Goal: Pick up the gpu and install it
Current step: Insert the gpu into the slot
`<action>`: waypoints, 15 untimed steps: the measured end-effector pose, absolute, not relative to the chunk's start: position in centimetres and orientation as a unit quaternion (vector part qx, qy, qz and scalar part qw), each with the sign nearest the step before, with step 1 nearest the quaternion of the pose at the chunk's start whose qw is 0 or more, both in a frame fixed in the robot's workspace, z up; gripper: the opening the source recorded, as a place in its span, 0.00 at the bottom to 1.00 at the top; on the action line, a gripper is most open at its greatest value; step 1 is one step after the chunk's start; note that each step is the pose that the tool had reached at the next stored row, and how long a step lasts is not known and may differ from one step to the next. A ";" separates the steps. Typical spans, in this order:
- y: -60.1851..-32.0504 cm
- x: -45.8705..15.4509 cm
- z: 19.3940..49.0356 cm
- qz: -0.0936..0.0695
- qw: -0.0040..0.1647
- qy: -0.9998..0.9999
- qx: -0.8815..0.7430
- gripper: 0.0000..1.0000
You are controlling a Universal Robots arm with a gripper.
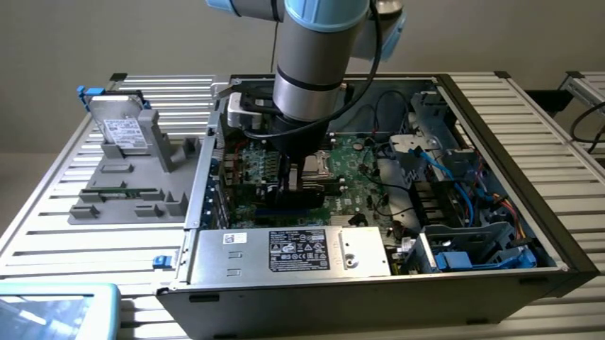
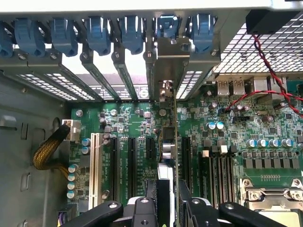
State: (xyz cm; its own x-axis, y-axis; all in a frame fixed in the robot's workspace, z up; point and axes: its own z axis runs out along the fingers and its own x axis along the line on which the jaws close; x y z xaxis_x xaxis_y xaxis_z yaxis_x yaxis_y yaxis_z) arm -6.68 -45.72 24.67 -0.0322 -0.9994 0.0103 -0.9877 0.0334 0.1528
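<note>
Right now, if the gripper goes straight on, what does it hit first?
Probably the motherboard: the gripper points down at it, and the gpu it holds edge-on would reach a black slot first. Depth unclear; it may already touch.

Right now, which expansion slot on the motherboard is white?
The long slot beside the braided yellow cable, at the end of the row farthest from the CPU socket. Every other slot is black.

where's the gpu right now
In the wrist view the gpu stands on edge in the gripper, over the black slots of the motherboard, with its silver bracket at the rear slot openings.
</note>
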 end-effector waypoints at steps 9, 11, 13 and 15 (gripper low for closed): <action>-45.8 -6.7 24.6 -0.050 0.059 -0.717 0.693 0.29; -45.8 -6.7 24.7 -0.049 0.059 -0.717 0.693 0.29; -45.8 -6.7 24.7 -0.049 0.060 -0.717 0.693 0.29; -45.8 -6.7 24.7 -0.049 0.060 -0.717 0.693 0.29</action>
State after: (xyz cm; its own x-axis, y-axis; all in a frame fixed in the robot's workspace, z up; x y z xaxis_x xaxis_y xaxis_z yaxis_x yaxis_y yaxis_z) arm -6.68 -45.77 24.66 -0.0322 -0.9993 0.0173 -0.9875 0.0344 0.1537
